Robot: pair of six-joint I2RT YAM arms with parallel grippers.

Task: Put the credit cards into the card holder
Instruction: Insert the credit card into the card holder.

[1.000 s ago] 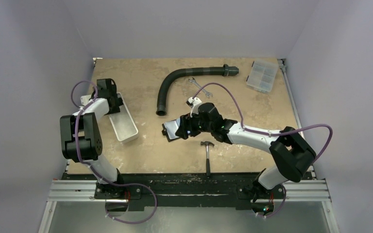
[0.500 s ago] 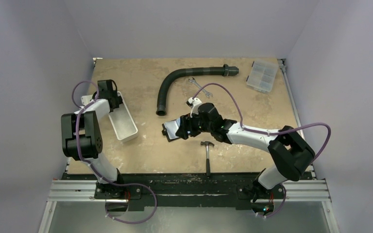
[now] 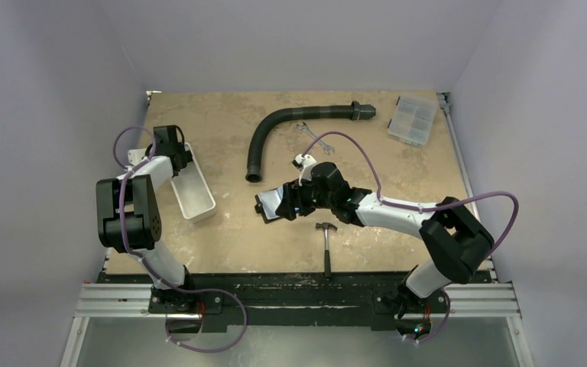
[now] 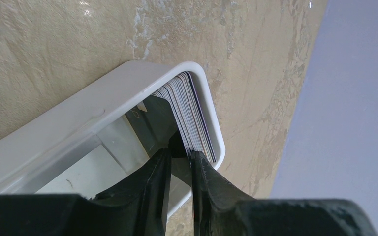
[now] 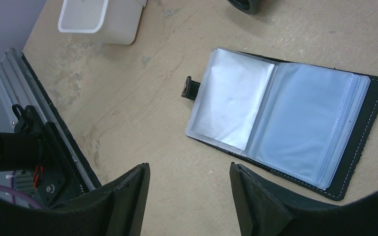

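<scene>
The credit cards stand on edge as a stack against the rounded end wall of a white tray. My left gripper reaches into that tray, its jaws drawn close together round the near edge of a few cards on the stack's left side. From above, this gripper sits over the tray's far end. The card holder lies open and flat on the table, its clear pockets facing up. My right gripper hovers open just in front of it, nothing between its fingers. Seen from above, the card holder pokes out left of the right gripper.
A hammer lies near the front edge, below the right gripper. A black curved hose and a wrench lie farther back. A clear compartment box sits at the back right. The white tray runs along the left side.
The left arm has shifted slightly at the tray's far end. The right arm and the card holder have stayed in place.
</scene>
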